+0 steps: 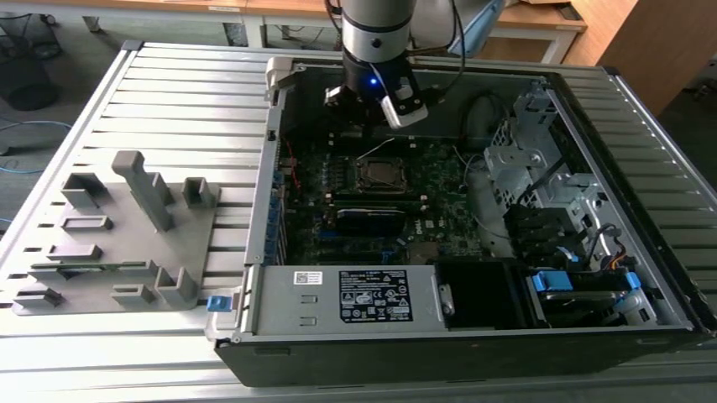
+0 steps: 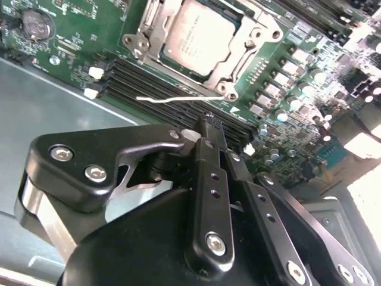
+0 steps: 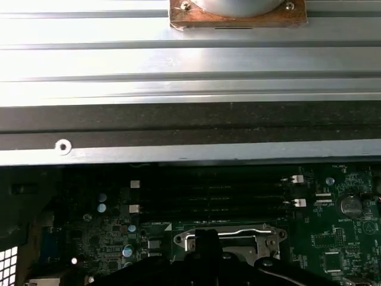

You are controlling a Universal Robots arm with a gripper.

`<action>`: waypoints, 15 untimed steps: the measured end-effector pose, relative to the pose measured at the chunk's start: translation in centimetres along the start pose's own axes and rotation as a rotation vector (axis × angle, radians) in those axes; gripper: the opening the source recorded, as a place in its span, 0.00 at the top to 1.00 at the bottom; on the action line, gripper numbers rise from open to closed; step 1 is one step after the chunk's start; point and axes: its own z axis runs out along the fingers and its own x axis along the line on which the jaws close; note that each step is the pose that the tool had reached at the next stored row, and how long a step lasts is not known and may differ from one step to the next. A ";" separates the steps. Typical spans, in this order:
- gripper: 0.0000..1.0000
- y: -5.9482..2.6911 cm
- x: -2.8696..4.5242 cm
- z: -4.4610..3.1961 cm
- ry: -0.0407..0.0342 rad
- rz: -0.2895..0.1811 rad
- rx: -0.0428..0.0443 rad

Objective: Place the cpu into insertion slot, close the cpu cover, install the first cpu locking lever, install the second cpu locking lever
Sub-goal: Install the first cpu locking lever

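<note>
Slatted grey metal table (image 1: 168, 92) bearing an open black computer case (image 1: 448, 361). The pale silver square cpu (image 2: 193, 39) lies framed by the thin silvery cpu cover (image 2: 156, 33). The black gripper (image 2: 211, 123) has its jaws pressed together, empty.

A lab: open computer case (image 1: 448, 357) on slatted metal bench (image 1: 191, 92)

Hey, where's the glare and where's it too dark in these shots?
First wrist view: the slatted table glares white, the motherboard sits in deep shadow. Second wrist view: the cpu is well lit, catching soft reflections. Exterior view: even light, darker inside the computer case.
</note>
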 end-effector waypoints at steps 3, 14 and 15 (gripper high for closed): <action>0.89 0.02 -0.38 0.04 -0.0001 0.000 -0.0001; 0.89 0.04 -0.89 0.13 -0.0001 0.000 -0.0003; 0.89 0.03 -1.01 0.16 -0.0001 0.000 -0.0003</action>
